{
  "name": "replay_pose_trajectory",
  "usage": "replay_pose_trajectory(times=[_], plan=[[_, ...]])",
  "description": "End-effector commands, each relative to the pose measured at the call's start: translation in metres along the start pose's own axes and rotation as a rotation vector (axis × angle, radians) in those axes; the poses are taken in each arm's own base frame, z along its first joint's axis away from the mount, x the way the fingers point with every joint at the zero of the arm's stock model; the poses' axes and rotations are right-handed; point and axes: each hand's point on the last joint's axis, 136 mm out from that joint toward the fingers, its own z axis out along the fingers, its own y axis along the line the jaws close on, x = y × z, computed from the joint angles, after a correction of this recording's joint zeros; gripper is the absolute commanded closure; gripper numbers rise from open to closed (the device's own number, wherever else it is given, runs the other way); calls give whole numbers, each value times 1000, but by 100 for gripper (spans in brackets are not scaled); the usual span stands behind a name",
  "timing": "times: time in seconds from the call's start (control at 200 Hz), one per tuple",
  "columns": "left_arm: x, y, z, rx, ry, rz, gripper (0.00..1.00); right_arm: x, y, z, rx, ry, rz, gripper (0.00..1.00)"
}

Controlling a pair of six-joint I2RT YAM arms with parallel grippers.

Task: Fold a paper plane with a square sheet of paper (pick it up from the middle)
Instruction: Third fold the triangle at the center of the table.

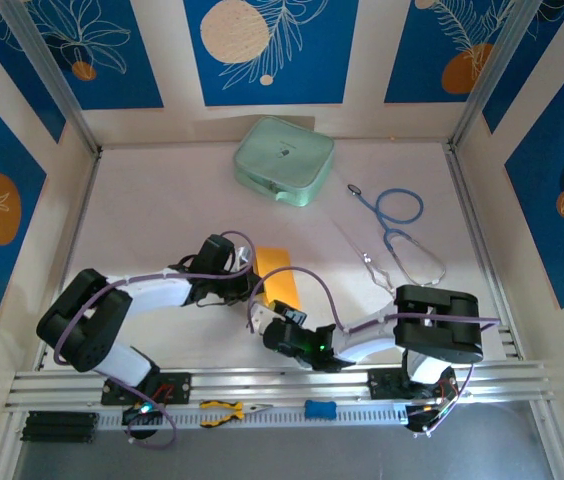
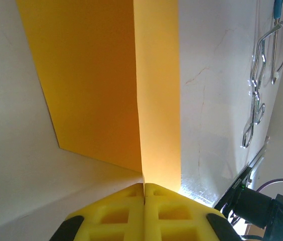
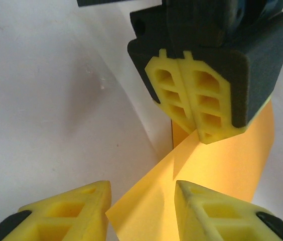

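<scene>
Two grippers met at the thin orange-yellow paper sheet (image 1: 275,272), central on the white table (image 1: 162,210): the left gripper (image 2: 144,187) clamped its raised fold; the right gripper (image 3: 141,196) stood parted astride its near edge.

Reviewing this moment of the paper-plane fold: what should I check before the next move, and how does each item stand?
1. Hold by the left gripper on the square sheet of paper: ok, its fingers are shut at the raised fold.
2. Opening of the right gripper: ok, its fingers are apart with a paper corner between them, not pinched.
3. Fold edge straight: ok in the left wrist view.
4. Gap between the two grippers: ok, they are close but not touching.
5. The stethoscope and green case are away from the sheet: ok.
6. Lower layer flat on the table: cannot tell.
</scene>
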Motion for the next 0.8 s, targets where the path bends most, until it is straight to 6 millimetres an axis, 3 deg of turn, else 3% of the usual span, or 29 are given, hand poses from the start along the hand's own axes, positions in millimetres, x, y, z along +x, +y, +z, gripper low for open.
replay_pose_trajectory(times=[0.0, 0.515, 0.795], plan=[[-1, 5, -4, -11, -13, -20, 100, -19, -5, -5, 8, -56, 52, 66], [-1, 6, -5, -19, -12, -15, 100, -11, -12, -7, 22, -28, 104, 79], [-1, 6, -5, -19, -13, -15, 100, -6, -11, -4, 21, -3, 113, 77]])
